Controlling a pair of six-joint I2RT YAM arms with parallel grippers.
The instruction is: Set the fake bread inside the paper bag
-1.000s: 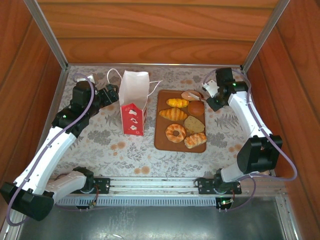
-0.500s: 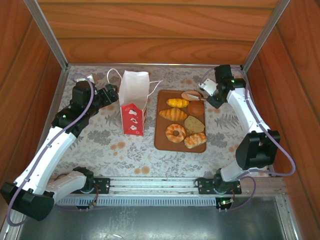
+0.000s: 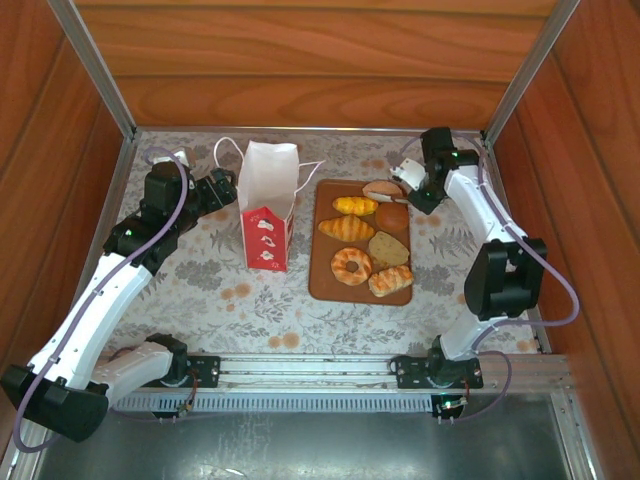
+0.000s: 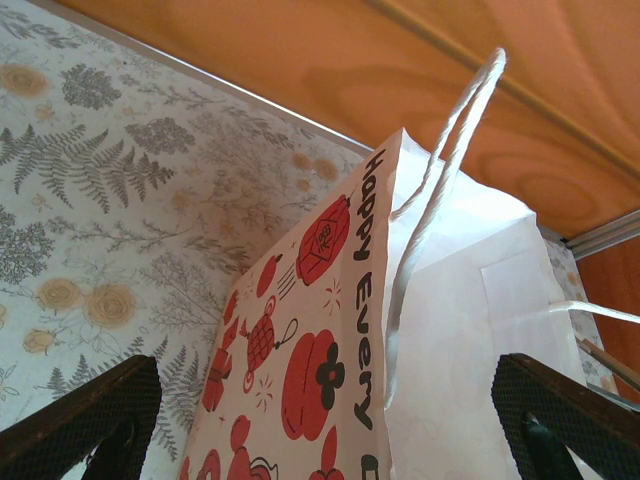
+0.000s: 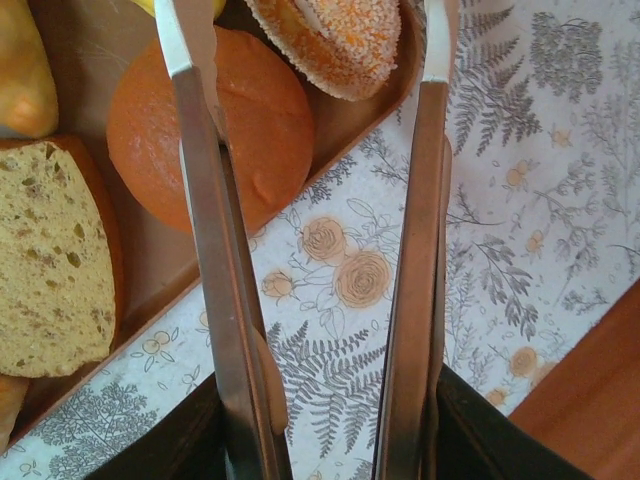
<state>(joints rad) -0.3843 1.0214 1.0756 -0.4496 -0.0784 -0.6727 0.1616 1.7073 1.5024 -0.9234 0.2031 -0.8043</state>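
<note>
The paper bag [image 3: 268, 205] stands upright left of the brown board [image 3: 325, 275]; its red-printed side [image 4: 300, 370] is close up in the left wrist view. My left gripper [image 3: 224, 187] is open beside the bag's left side, and the bag's corner lies between the dark pads [image 4: 75, 425]. Several pieces of fake bread lie on the board: a glazed roll [image 3: 382, 188], croissants [image 3: 345, 229], a round bun [image 3: 392, 217], a slice [image 3: 388, 249], a doughnut [image 3: 351, 265]. My right gripper [image 5: 310, 35] is open, its long metal fingers [image 5: 205, 230] straddling the sugared roll [image 5: 330, 40] without touching it.
The board's far right corner [image 5: 330, 130] lies under my right fingers, with the round bun [image 5: 215, 120] and slice [image 5: 50, 250] to their left. Floral cloth [image 3: 220, 290] covers the table. Wooden walls [image 3: 300, 60] and metal posts close in the back and sides.
My right gripper has moved slightly left and down, still by the sugared roll at the board's far right corner. The left arm and bag have stayed put.
</note>
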